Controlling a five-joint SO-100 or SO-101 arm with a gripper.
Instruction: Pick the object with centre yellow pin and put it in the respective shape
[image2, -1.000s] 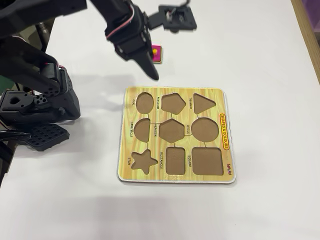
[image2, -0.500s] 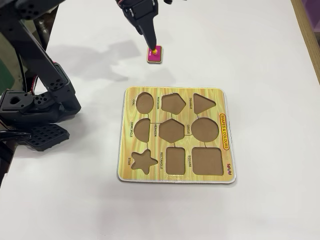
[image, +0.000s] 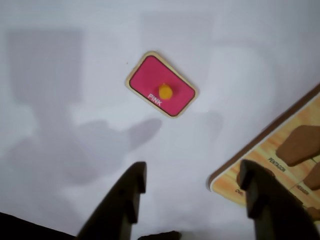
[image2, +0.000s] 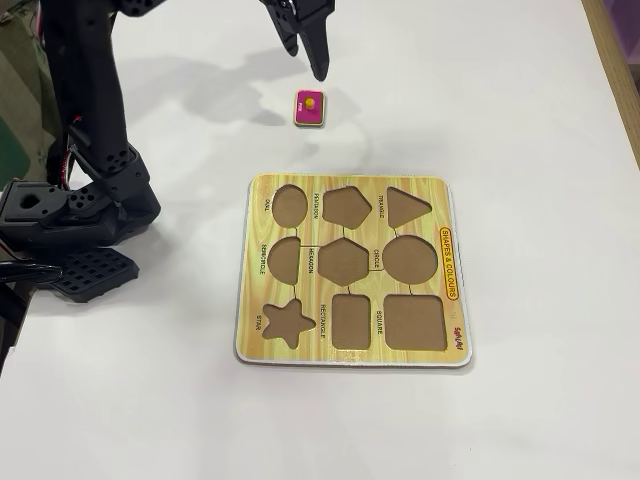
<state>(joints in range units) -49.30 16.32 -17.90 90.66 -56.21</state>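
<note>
One pink piece on bare table, clear all sides; tool wide, empty.

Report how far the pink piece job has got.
Nothing is placed yet. The flat pink rectangular piece with the yellow knob lies on the white table, apart from the yellow wooden shape board. In hand: the gripper hovers above the piece, jaws open and empty in the wrist view. Left: grasp the knob, carry the piece over, and set it in the empty brown cutout labelled RECTANGLE.
</note>
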